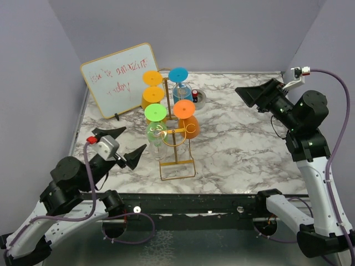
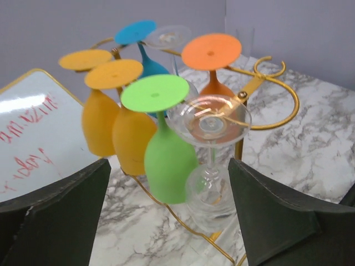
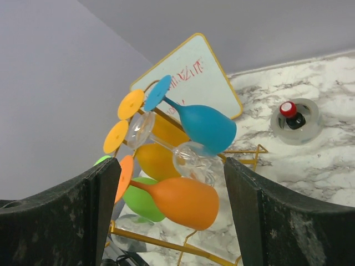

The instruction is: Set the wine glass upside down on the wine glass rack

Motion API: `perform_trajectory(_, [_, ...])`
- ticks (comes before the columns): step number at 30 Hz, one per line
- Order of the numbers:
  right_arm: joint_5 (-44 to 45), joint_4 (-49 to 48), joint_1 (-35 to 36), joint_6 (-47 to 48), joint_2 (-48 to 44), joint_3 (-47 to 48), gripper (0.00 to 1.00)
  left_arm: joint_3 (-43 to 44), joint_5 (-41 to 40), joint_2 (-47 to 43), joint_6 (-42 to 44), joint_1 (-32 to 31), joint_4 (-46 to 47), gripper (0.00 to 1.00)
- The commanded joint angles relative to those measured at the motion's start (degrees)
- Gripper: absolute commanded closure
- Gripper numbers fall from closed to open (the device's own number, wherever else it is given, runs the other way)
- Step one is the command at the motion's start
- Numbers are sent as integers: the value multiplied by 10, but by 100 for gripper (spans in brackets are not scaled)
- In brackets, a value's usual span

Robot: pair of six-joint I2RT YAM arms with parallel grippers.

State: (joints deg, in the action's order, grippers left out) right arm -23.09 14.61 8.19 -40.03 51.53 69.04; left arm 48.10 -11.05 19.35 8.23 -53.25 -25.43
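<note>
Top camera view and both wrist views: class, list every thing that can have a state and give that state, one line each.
Rack: standing upright, loaded with glasses.
Green glass: hanging upside down.
Clear glass: hanging upside down.
Orange glass: hanging upside down.
Blue glass: hanging upside down.
Two yellow glasses: hanging upside down.
Whiteboard: propped up, red writing on it.
Left pincer: open, empty.
Right pincer: open, empty.

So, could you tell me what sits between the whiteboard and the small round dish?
In the top view, the gold rack, hung with yellow glasses and a blue glass, stands between the whiteboard and the dish.
</note>
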Motion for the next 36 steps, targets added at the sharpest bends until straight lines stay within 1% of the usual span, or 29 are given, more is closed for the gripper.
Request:
perform_trajectory(1, [38,0,1,10,16,-20,20,63,-60,-7,38,0,-13,10])
perform_trajectory(4, [71,10,1,21,29,-24,20,93,-99,26,33,0,-4,7])
perform_trajectory(8, [141,18,1,47,48,-25,20,145,-162,93,-13,0,3,1])
perform_trajectory(11, [222,31,1,86,71,-12,21,198,-205,150,-73,0,4,1])
perform_trajectory(13, [294,39,1,113,94,2,22,232,-236,184,-117,0,5,1])
perform_trajectory(15, [351,60,1,134,126,30,22,266,-245,216,-138,0,6,1])
perform_trajectory(17, [396,77,0,158,163,65,22,293,-241,245,-142,0,17,1])
perform_trajectory(19, [432,88,0,160,199,85,22,310,-217,269,-135,0,41,1])
perform_trajectory(22, [434,51,-1,177,246,80,23,311,-169,293,-130,0,87,1])
perform_trajectory(25, [444,73,-5,186,302,110,23,296,-124,307,-124,0,131,1])
perform_trajectory(27, [457,89,-10,200,332,130,26,296,-101,318,-122,0,140,1])
perform_trajectory(33, [463,112,-25,252,387,173,33,281,-73,327,-133,0,167,1])
perform_trajectory(36, [469,120,-31,277,401,189,35,280,-68,326,-135,0,172,1])
